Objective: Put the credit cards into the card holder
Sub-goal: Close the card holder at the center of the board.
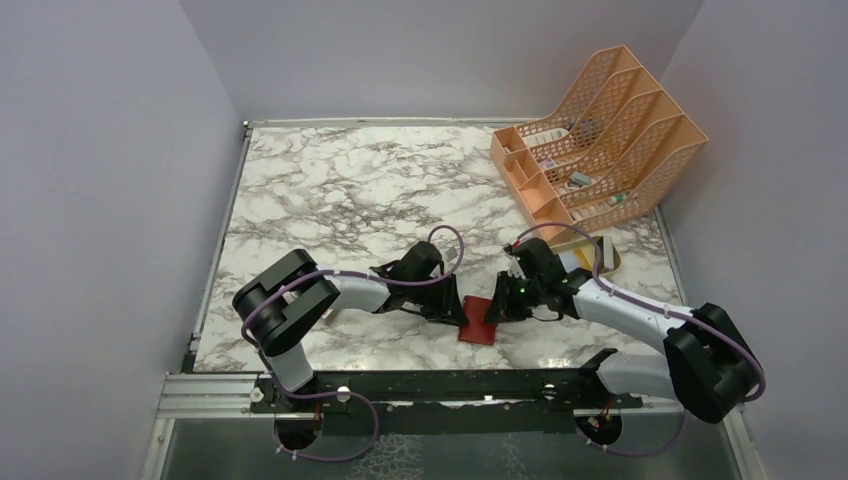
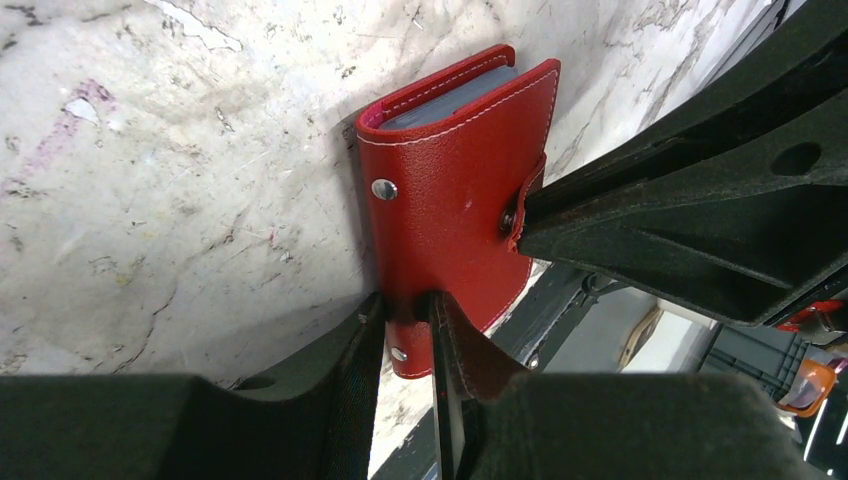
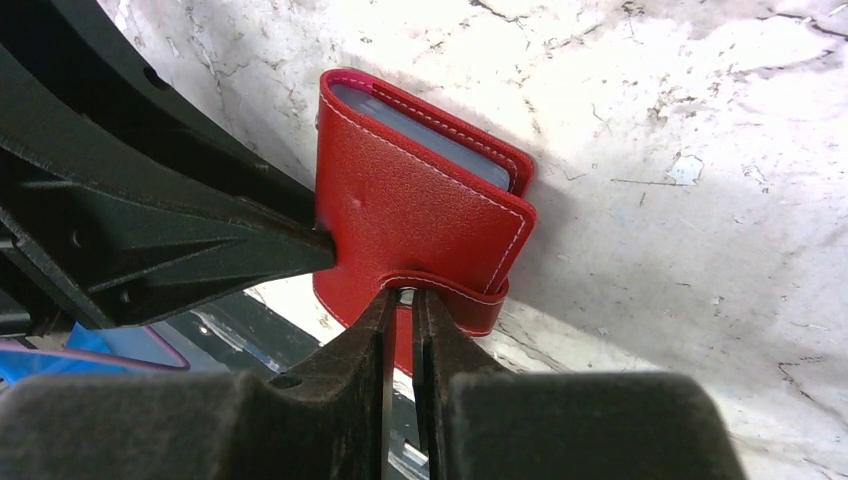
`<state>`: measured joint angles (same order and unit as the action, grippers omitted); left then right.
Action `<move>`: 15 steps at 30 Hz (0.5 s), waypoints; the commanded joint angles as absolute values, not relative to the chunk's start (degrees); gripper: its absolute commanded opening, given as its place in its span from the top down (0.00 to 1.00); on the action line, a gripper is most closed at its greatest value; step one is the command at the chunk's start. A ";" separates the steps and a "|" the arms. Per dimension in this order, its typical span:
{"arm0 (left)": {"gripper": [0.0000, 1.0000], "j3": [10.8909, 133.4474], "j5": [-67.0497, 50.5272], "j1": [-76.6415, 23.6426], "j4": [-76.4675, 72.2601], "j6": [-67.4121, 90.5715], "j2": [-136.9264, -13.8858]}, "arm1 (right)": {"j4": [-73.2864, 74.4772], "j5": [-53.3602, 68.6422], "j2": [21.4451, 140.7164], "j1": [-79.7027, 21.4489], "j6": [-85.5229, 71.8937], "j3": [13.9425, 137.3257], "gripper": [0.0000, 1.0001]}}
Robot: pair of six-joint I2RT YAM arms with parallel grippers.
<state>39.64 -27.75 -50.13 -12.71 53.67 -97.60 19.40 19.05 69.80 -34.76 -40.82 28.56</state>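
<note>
The card holder is a dark red wallet, folded shut and held just off the marble near the table's front edge. My left gripper is shut on its folded spine, with a red flap against one finger. My right gripper is shut on the snap tab that wraps round the card holder. In the left wrist view the right gripper meets the card holder at its tab. A grey-blue edge shows between the covers at the top. I cannot tell whether it is a credit card. No loose credit cards are in view.
An orange mesh file rack stands at the back right with small items in it. A beige oval tray lies behind my right arm. A black rail runs along the table's near edge. Walls close in on both sides.
</note>
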 commanded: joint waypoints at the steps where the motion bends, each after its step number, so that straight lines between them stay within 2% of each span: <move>1: 0.75 39.74 -29.06 -51.07 -14.89 53.01 -99.69 | 24.17 14.24 74.06 -35.16 -39.49 29.86 0.88; 9: 0.75 39.70 -29.82 -51.06 -15.50 52.20 -99.62 | 31.05 9.60 77.16 -35.22 -37.99 31.72 0.88; 15: 0.75 38.83 -29.48 -51.07 -15.84 52.29 -98.54 | 31.03 9.04 78.95 -35.32 -38.06 32.02 0.89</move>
